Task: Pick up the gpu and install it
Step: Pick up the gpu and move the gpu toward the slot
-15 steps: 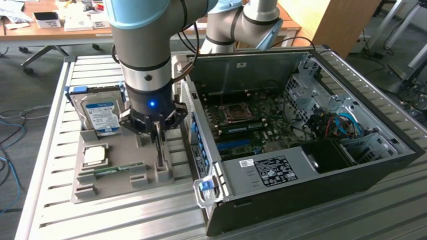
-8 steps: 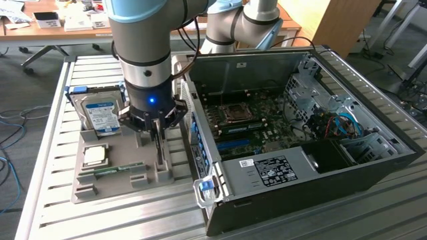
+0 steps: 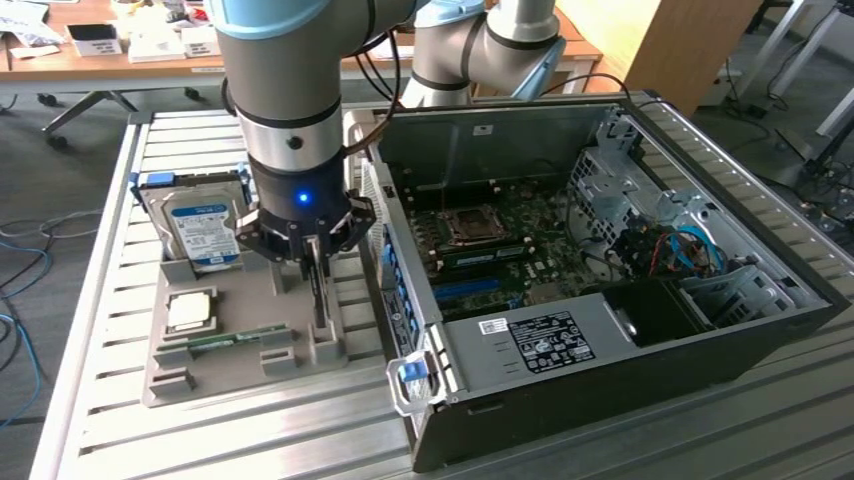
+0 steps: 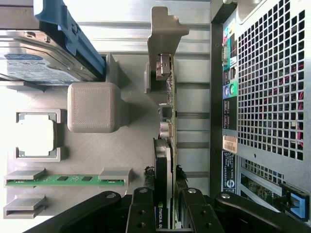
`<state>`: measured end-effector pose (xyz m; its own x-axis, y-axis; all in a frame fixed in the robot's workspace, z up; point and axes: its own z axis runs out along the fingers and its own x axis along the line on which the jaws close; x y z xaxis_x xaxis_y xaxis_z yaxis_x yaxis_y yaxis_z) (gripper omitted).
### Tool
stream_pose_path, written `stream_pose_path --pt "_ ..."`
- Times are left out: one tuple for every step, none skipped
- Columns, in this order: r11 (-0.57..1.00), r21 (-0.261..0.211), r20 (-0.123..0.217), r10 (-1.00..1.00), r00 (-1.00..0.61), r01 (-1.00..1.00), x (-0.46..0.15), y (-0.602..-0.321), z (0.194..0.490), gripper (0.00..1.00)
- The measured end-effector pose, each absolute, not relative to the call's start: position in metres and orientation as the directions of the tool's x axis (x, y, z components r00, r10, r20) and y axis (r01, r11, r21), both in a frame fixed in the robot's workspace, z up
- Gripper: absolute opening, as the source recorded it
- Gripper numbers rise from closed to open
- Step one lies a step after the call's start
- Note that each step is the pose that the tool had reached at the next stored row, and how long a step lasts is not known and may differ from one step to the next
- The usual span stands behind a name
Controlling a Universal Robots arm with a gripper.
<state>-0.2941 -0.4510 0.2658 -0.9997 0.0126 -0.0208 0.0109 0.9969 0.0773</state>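
Slatted metal worktop point(image 3: 200, 440), office desks point(image 3: 120, 50) behind. Clamped on both faces of the gpu point(image 4: 164, 150): end effector point(image 4: 165, 213), gripping the end opposite the bracket. Standing on edge in a grey holder point(image 4: 97, 155), beside memory stick point(image 4: 68, 179) and hard drive point(image 4: 39, 63). Close alongside, open PC case point(image 3: 601, 250).

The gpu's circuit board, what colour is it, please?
Green; the gpu shows best in the wrist view.

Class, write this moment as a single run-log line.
end effector: shut on gpu | gpu: upright in gray holder | computer case: open
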Motion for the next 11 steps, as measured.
stream_pose_path --pt "0.997 0.077 -0.021 0.013 -1.000 0.011 -0.2941 -0.4510 0.2658 0.27" --pt "0.997 0.077 -0.021 0.013 -1.000 0.011 -0.2941 -0.4510 0.2659 0.27" --pt "0.997 0.077 -0.021 0.012 -1.000 0.011 -0.2941 -0.4510 0.2661 0.27" --pt "0.997 0.077 -0.021 0.012 -1.000 0.010 -0.2941 -0.4510 0.2666 0.27" --pt "0.997 0.077 -0.021 0.012 -1.000 0.010 -0.2941 -0.4511 0.2672 0.27" --pt "0.997 0.077 -0.021 0.012 -1.000 0.010 -0.2941 -0.4510 0.2675 0.27" --pt "0.997 0.077 -0.021 0.012 -1.000 0.010 -0.2941 -0.4510 0.2678 0.27" --pt "0.997 0.077 -0.021 0.012 -1.000 0.010 -0.2941 -0.4510 0.2681 0.27" --pt "0.997 0.078 -0.021 0.012 -1.000 0.010 -0.2941 -0.4510 0.2683 0.27" --pt "0.997 0.077 -0.021 0.011 -1.000 0.010 -0.2941 -0.4510 0.2686 0.27" --pt "0.997 0.077 -0.021 0.011 -1.000 0.010 -0.2941 -0.4510 0.2689 0.27"
